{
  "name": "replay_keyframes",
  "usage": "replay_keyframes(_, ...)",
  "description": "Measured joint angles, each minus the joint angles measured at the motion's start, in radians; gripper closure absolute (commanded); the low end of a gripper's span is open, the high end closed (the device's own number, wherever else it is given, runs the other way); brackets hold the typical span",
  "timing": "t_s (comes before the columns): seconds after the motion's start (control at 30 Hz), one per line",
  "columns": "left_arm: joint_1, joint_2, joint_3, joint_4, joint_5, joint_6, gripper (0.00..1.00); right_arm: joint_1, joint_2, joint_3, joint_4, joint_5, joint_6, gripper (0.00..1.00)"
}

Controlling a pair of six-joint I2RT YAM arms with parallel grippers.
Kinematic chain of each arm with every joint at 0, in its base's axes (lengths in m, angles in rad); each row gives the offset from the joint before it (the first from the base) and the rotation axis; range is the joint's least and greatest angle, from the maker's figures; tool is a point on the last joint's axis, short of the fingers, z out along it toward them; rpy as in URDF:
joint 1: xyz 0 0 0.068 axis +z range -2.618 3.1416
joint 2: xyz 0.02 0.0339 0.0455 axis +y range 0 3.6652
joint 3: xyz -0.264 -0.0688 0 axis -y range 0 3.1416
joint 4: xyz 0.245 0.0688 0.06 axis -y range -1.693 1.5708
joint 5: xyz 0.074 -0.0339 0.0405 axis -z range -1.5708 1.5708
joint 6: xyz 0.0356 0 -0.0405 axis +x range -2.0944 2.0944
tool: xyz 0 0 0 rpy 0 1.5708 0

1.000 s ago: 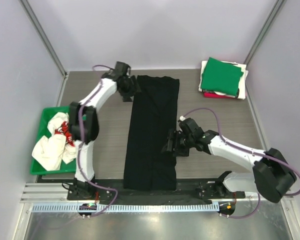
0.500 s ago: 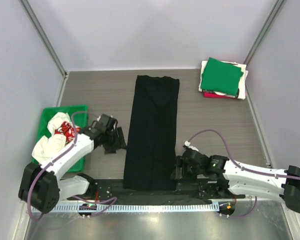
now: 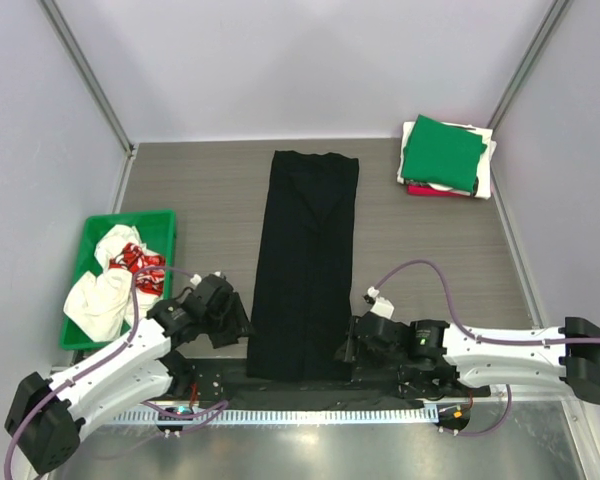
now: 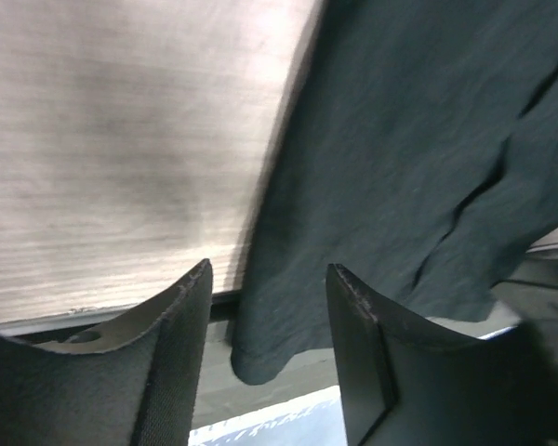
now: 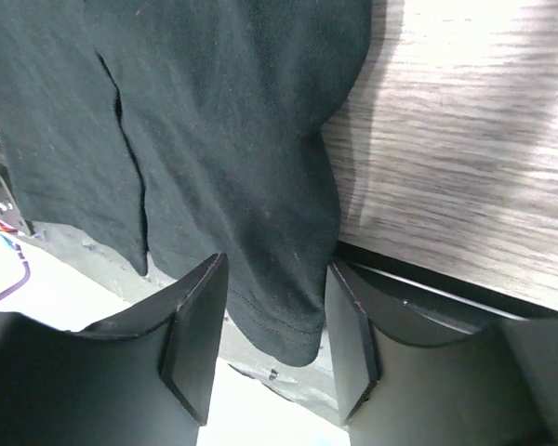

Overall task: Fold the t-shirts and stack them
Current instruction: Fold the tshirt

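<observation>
Top external: black t-shirt folded into a long strip; left gripper and right gripper agape, empty.

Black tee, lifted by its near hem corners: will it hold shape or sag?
Probably floppy: the black t-shirt lies flat with soft creases, and its hem corner curls past the wood edge. Lifted by two corners, the middle would likely sag. Folded layers may slip apart; one fold edge gapes.

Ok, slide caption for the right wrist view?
Open right gripper straddles the black t-shirt's near corner at the edge of the table.
</observation>
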Motion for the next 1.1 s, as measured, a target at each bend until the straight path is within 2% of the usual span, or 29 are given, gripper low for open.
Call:
replay_keyframes(0.1,-0.037,-0.026,-0.048,0.001,0.003,-0.040,0.53,0.011,-0.015,-0.008,0.000,0.012,0.020,0.50)
replay_keyframes(0.27,-0.085,-0.087,-0.098,-0.001,0.021,-0.101,0.55,0.031,-0.029,-0.013,0.001,0.028,0.051,0.48)
replay_keyframes(0.43,-0.150,-0.149,-0.117,-0.007,0.040,-0.158,0.59,0.086,-0.037,-0.017,0.005,-0.023,0.087,0.41)
replay_keyframes(0.57,-0.198,-0.175,-0.123,-0.020,0.043,-0.191,0.62,0.120,-0.037,-0.017,0.003,-0.046,0.109,0.43)
replay_keyframes(0.77,-0.254,-0.189,-0.129,-0.049,0.042,-0.230,0.69,0.135,-0.037,-0.022,-0.008,-0.051,0.132,0.51)
replay_keyframes(0.87,-0.267,-0.189,-0.132,-0.058,0.041,-0.243,0.75,0.135,-0.039,-0.027,-0.006,-0.052,0.138,0.56)
replay_keyframes(0.97,-0.272,-0.188,-0.133,-0.058,0.040,-0.256,0.87,0.138,-0.039,-0.034,-0.007,-0.048,0.140,0.67)
replay_keyframes(1.0,-0.274,-0.188,-0.134,-0.057,0.041,-0.260,0.94,0.139,-0.039,-0.037,-0.007,-0.048,0.142,0.75)
replay_keyframes(1.1,-0.275,-0.186,-0.142,-0.046,0.041,-0.265,1.00,0.139,-0.039,-0.044,-0.008,-0.039,0.143,0.89)
